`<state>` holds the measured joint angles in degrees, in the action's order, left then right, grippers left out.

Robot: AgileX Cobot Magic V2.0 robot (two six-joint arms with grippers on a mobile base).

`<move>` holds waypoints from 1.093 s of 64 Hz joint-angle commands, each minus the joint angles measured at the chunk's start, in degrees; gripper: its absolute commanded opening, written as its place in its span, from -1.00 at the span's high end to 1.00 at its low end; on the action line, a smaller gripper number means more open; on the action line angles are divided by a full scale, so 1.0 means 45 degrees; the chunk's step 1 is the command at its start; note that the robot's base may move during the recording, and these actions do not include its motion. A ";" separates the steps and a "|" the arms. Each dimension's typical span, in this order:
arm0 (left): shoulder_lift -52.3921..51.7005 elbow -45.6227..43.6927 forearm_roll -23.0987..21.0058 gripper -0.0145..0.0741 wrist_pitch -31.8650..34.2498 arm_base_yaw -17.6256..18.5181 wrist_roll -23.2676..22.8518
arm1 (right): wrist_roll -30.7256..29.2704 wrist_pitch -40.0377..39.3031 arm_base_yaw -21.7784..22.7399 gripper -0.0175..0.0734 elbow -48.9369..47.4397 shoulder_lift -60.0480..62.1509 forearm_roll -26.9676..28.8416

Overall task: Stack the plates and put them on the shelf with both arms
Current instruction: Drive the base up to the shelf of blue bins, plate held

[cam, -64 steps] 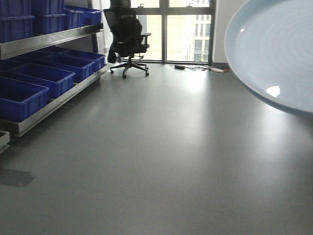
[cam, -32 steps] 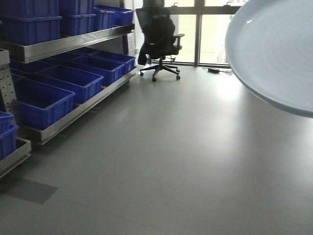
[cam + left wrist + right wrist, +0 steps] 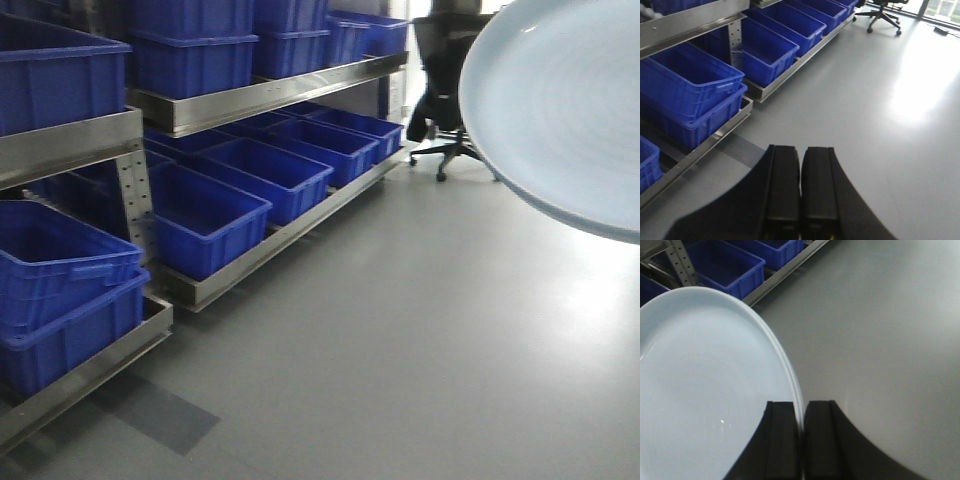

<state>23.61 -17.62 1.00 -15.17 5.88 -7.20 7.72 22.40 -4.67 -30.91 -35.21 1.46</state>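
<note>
Right gripper (image 3: 801, 407) grasping a pale blue-white glossy plate (image 3: 705, 390) by its rim, the thin edge pinched between two black fingers (image 3: 782, 440) and the dish spreading away to the left of the jaws in the wrist view, held in the air over the grey floor (image 3: 890, 340). From the front camera the same plate fills the upper right corner, tilted with its shallow face towards the lens and well apart from the shelving. Left gripper (image 3: 801, 150) clenched on nothing, its two black pads (image 3: 785, 190) pressed side by side with only a hairline seam between them, hanging above bare floor near the foot of the steel shelf rack (image 3: 260, 95). Blue plastic bins (image 3: 205, 215) sit in rows on the rack's lower and upper tiers along the left side of the room, two of them stacked one on the other at the near end of the bottom tier. A black office chair (image 3: 445, 70) stands beyond the far end of the rack, next to a bright patch of light on the floor
</note>
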 commanded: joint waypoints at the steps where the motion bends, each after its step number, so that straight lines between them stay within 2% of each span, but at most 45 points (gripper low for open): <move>1: 0.0105 -0.0352 -0.0039 0.48 0.1001 0.0007 -0.0105 | -0.0023 -0.1194 0.0105 0.58 -0.0353 -0.0005 0.0026; 70: 0.0105 -0.0352 -0.0039 0.48 0.1001 0.0007 -0.0105 | -0.0023 -0.1194 0.0105 0.58 -0.0353 -0.0005 0.0026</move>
<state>23.61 -17.62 1.00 -15.17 5.88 -7.20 7.72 22.40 -4.67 -30.91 -35.21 1.46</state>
